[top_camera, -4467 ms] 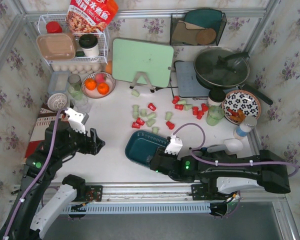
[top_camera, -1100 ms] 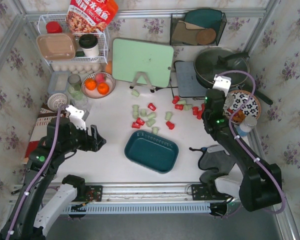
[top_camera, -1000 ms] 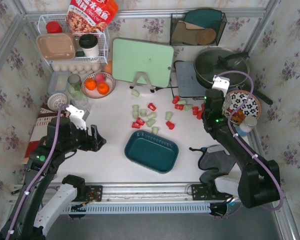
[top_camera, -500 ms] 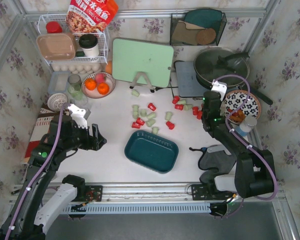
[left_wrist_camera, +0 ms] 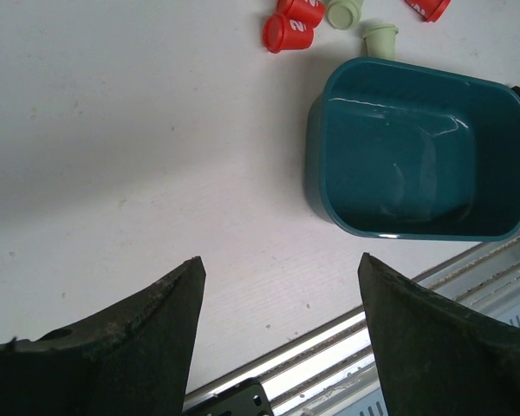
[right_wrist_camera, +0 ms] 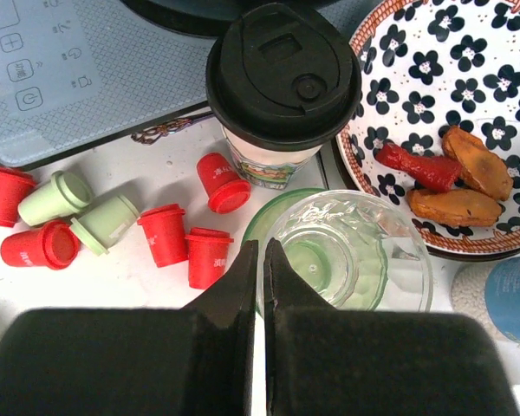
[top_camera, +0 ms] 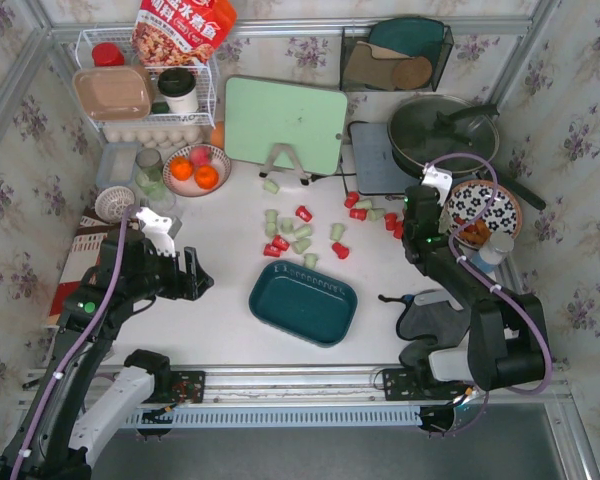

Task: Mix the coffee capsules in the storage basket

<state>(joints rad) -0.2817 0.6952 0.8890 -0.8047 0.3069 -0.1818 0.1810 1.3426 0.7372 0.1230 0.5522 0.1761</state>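
Observation:
The storage basket (top_camera: 302, 303), a dark teal tub, stands empty at the front middle of the table; the left wrist view shows its bare inside (left_wrist_camera: 416, 165). Red and pale green coffee capsules (top_camera: 300, 235) lie scattered on the table behind it, with more capsules (top_camera: 380, 212) near the right arm. My left gripper (top_camera: 195, 280) hovers open to the left of the basket, nothing between its fingers (left_wrist_camera: 282, 260). My right gripper (top_camera: 412, 228) is shut and empty, its tips (right_wrist_camera: 260, 247) just over a clear glass's rim, beside two upright red capsules (right_wrist_camera: 186, 251).
A clear glass (right_wrist_camera: 355, 251) and a black-lidded cup (right_wrist_camera: 282, 78) stand by the right gripper. Beside them is a patterned plate (top_camera: 483, 212) with food. Further back are a pan (top_camera: 443, 133), a green cutting board (top_camera: 285, 122), a fruit bowl (top_camera: 197, 168) and a white wire rack (top_camera: 150, 90).
The right arm has swung from low beside the basket to the back right, then crept slightly left and down over the glass. The left arm has barely moved.

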